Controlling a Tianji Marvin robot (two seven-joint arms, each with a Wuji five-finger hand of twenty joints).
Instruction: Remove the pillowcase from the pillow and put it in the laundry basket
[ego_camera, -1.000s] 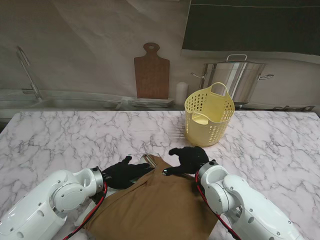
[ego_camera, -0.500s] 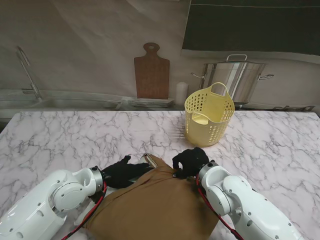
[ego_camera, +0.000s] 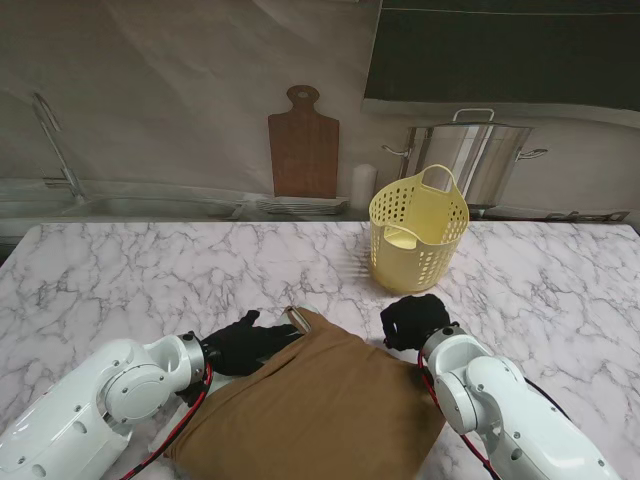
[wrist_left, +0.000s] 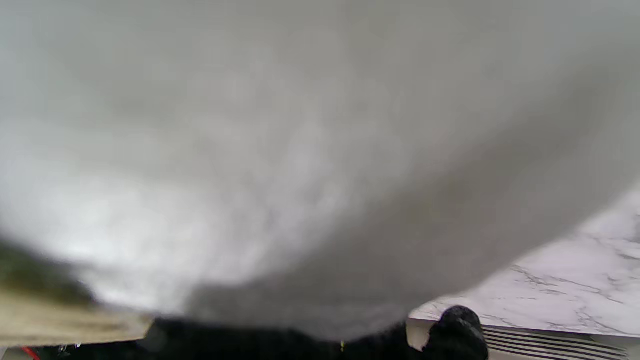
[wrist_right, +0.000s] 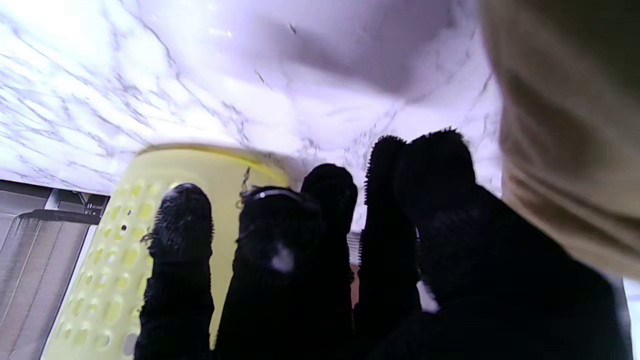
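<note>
Surface: marble table (ego_camera: 150, 270).
Pillow (ego_camera: 320, 410): long axis diagonal, corner toward laundry basket (ego_camera: 418, 228).
Left hand (ego_camera: 245, 343): at pillow's edge; open.
Right hand (ego_camera: 412, 322): curled, holding nothing.
Right wrist view: fingers (wrist_right: 180, 240) before basket.

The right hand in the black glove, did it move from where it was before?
Yes. The right hand slid off the brown pillow toward the robot's right, and now hovers above the table nearer to me than the yellow basket.
</note>
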